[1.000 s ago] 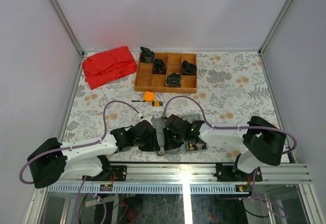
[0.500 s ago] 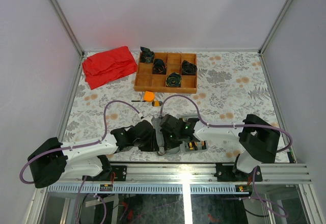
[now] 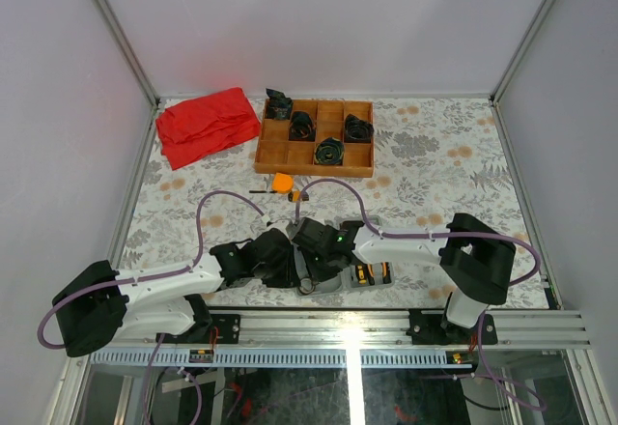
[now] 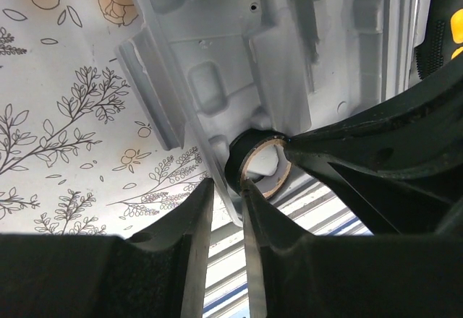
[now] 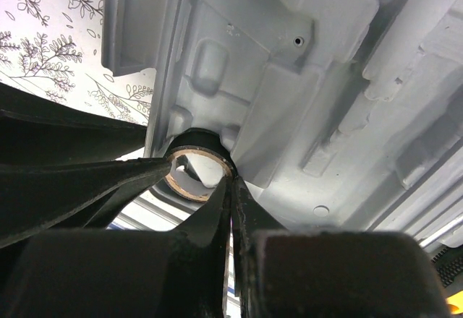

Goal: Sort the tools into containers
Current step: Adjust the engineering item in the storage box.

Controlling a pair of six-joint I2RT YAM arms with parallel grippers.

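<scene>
The grey case (image 3: 328,285) lies open at the table's near edge, and both grippers meet over its left half. A thin black ring (image 4: 235,160) with a brown inner lining rests against the case's (image 4: 239,50) near rim. My left gripper (image 4: 226,188) straddles that rim with its jaws narrowly apart. One finger is outside the wall and the other is at the ring's edge. Whether they press is unclear. My right gripper (image 5: 231,181) is shut, its tips at the ring's (image 5: 189,142) rim inside the case (image 5: 289,87). Orange-and-yellow tools (image 3: 372,273) lie in the case's right half.
An orange tape measure (image 3: 282,183), a small yellow-grey piece (image 3: 299,195) and a dark screwdriver (image 3: 259,192) lie behind the arms. Farther back stand a wooden tray (image 3: 314,167) of black coils and a red cloth (image 3: 206,126). The metal rail (image 3: 348,324) runs just below the case.
My right arm has turned a little at the ring and its jaws have closed the last little bit. The left jaws have narrowed, and the left arm has stayed in place.
</scene>
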